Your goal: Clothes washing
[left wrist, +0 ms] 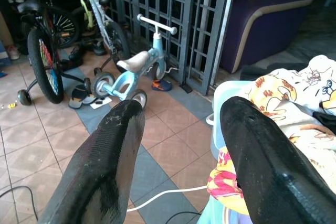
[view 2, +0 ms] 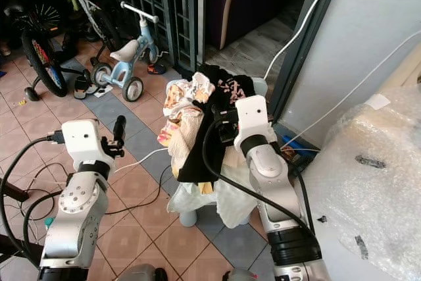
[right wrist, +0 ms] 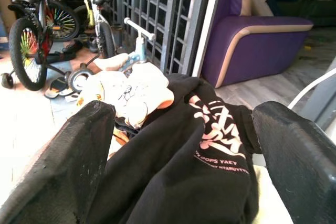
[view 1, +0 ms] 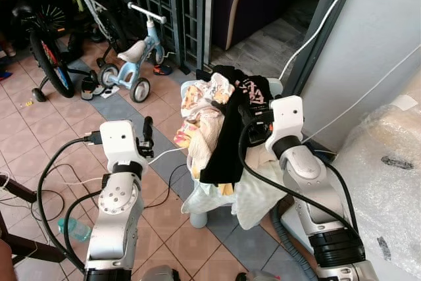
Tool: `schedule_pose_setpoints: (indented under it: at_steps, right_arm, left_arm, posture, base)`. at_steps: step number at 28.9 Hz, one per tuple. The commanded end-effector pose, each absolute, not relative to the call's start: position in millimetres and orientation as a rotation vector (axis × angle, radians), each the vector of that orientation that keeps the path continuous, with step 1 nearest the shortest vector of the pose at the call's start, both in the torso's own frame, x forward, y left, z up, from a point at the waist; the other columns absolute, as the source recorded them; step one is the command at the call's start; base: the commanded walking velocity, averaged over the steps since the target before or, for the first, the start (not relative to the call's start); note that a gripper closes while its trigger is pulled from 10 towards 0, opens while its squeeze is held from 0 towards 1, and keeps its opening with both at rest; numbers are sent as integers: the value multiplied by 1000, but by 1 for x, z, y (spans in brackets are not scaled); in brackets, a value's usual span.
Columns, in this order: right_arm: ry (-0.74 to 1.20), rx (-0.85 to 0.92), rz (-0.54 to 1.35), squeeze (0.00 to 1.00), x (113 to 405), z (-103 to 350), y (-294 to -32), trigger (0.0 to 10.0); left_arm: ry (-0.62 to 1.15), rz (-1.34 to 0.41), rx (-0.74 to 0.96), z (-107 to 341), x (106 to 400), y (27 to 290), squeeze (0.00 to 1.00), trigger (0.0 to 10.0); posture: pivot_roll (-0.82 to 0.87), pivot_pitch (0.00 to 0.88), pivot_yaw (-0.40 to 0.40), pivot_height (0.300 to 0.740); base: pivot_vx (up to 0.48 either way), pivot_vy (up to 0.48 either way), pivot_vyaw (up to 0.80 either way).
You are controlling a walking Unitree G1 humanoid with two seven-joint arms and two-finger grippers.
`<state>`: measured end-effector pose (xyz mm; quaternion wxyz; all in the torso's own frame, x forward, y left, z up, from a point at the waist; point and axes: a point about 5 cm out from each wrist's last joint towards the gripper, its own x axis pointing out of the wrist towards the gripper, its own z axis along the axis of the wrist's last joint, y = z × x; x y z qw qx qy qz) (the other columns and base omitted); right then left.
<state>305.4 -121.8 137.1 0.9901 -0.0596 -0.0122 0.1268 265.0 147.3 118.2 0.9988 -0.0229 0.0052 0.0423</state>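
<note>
The left gripper [view 1: 148,137] is raised, fingers wide apart, just left of the pile of clothes [view 1: 209,120]. The right gripper [right wrist: 184,156] reaches over the pile, open around a black shirt [right wrist: 202,150]. Open floor [view 1: 39,143] lies left.

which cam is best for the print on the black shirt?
Right wrist view: the black shirt lies between the open right pincer's fingers, its pink lettering sharp. Both eye views show it draped over the pile, print small. Left wrist view catches just a dark edge.

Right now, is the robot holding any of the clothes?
Not clearly. The right gripper has open jaws around the black shirt atop the pile; the left gripper is open, empty.
</note>
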Motion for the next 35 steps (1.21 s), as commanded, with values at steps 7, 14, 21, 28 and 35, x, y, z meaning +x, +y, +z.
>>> schedule_pose_setpoints:
  at_steps: [7,14,21,28,35]
  right_arm:
    - [86,-164,354,0,302,120,-114,10000]
    - [226,-184,472,0,287,97,-108,10000]
    - [242,-159,516,0,289,99,-106,10000]
    - [376,-216,517,0,297,79,-100,4706]
    - [412,-319,382,0,311,68,-103,0]
  left_arm:
    - [24,67,-42,116,266,144,0,10000]
    - [34,80,-46,115,267,145,0,10000]
    - [46,92,-53,112,263,143,0,10000]
    - [61,105,-28,109,260,149,0,10000]
    - [71,134,-14,109,256,158,0,10000]
  posture:
    - [20,69,14,740]
    - [20,74,7,740]
    - [26,76,4,740]
    - [46,76,0,740]
    - [80,81,-7,740]
  base:
    - [187,0,0]
    - [0,0,0]
    - [0,0,0]
    - [0,0,0]
    - [0,0,0]
